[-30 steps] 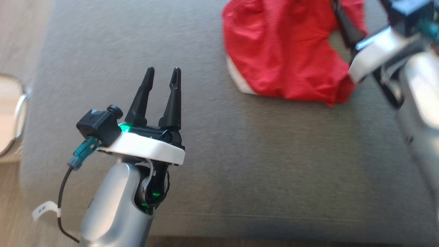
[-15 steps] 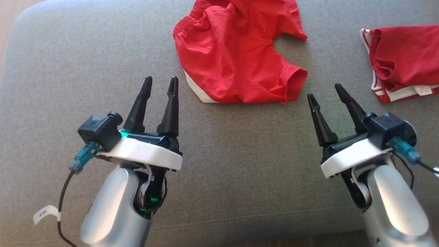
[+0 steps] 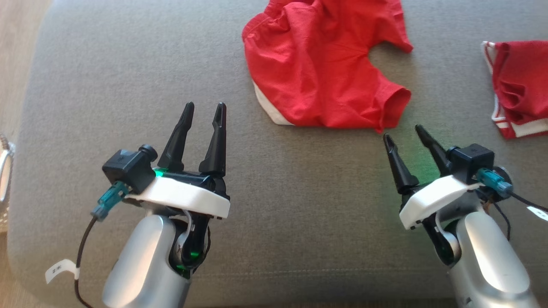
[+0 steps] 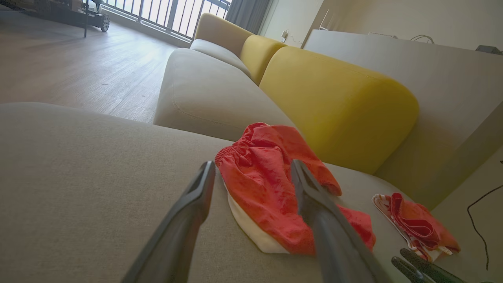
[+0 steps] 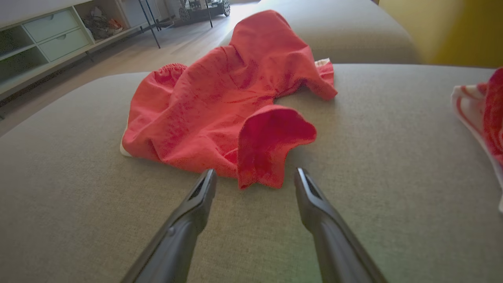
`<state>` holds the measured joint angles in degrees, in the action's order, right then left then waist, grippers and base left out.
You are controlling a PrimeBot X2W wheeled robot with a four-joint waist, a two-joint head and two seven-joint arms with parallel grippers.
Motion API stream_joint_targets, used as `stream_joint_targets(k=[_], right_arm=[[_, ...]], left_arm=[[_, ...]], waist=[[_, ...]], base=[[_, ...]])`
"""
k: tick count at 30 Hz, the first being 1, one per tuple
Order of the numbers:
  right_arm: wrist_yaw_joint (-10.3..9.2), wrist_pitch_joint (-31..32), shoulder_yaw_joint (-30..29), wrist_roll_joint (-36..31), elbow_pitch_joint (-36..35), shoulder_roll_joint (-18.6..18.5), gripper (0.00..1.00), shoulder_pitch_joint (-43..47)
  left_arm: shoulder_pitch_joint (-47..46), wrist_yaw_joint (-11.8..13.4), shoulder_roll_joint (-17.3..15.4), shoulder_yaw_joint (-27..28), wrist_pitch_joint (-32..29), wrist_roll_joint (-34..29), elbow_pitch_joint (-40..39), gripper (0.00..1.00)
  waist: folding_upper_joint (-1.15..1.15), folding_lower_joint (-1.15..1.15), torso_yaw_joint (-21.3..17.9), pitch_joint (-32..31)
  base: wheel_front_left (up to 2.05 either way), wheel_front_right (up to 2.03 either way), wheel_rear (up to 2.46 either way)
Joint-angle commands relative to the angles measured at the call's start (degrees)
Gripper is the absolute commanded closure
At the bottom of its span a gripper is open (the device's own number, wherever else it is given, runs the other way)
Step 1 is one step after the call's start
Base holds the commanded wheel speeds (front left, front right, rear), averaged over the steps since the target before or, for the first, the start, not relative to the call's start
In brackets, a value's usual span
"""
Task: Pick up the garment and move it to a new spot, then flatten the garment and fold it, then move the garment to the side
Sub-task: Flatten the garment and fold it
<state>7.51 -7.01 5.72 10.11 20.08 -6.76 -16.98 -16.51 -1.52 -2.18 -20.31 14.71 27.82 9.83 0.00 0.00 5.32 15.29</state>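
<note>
**Item 1.** Crumpled red cloth garment with a gathered waistband and a white trim panel [image 3: 325, 72]. It is lying rumpled on the far middle of the wide grey woven sofa cushion [image 3: 299, 205], with one open leg hem pointing toward the robot.

**Item 2.** Left gripper [image 3: 205, 105]. It is hovering over the near-left part of the cushion, its dark fingers standing apart with nothing between them. The garment is lying ahead of it and off to its right, clearly apart.

**Item 3.** Right gripper [image 3: 402, 131]. Its fingers are also standing spread and empty. The tips are pointing at the open leg hem and stopping just short of it. In the right wrist view the hem is lying just beyond the gap between the two fingers.

**Item 4.** Smaller red cloth piece with white striped edging [image 3: 518, 85]. It is lying at the cushion's far right, well apart from the garment.

**Item 5.** Rounded yellow backrest [image 4: 334, 106]. It is standing behind the cushion.
</note>
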Motion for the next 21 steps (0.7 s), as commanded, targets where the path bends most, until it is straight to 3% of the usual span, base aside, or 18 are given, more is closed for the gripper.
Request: stream_joint_targets(k=[1, 15, 20, 21], right_arm=[[-0.02, 0.5, 1.4, 1.2, -0.7, 0.5, 0.0, -1.8], [-0.02, -1.1, -1.8, 0.3, 9.2, -1.2, 0.0, -7.3], [-0.02, -1.7, 0.3, 0.8, 11.5, -1.5, 0.0, -8.8], [-0.02, -1.7, 1.0, 1.1, 11.8, -1.7, 0.16, -9.1]], left_arm=[[-1.3, 0.2, -0.7, 1.5, 0.3, 0.0, -2.0, 0.0], [-1.8, 0.4, -0.7, 1.2, 0.3, 0.1, -2.4, 0.0], [-2.0, 0.6, -0.7, 0.9, 0.3, 0.3, -2.5, 0.0], [-2.0, 0.6, -0.7, 0.9, 0.3, 0.3, -2.5, 0.0]], waist=[[0.0, 0.0, 1.0, 0.6], [0.0, 0.0, 4.2, 2.8], [0.0, 0.0, 4.7, 3.1], [0.0, 0.0, 4.7, 3.1]], base=[[0.0, 0.0, 0.0], [0.0, 0.0, 0.0], [0.0, 0.0, 0.0], [0.0, 0.0, 0.0]])
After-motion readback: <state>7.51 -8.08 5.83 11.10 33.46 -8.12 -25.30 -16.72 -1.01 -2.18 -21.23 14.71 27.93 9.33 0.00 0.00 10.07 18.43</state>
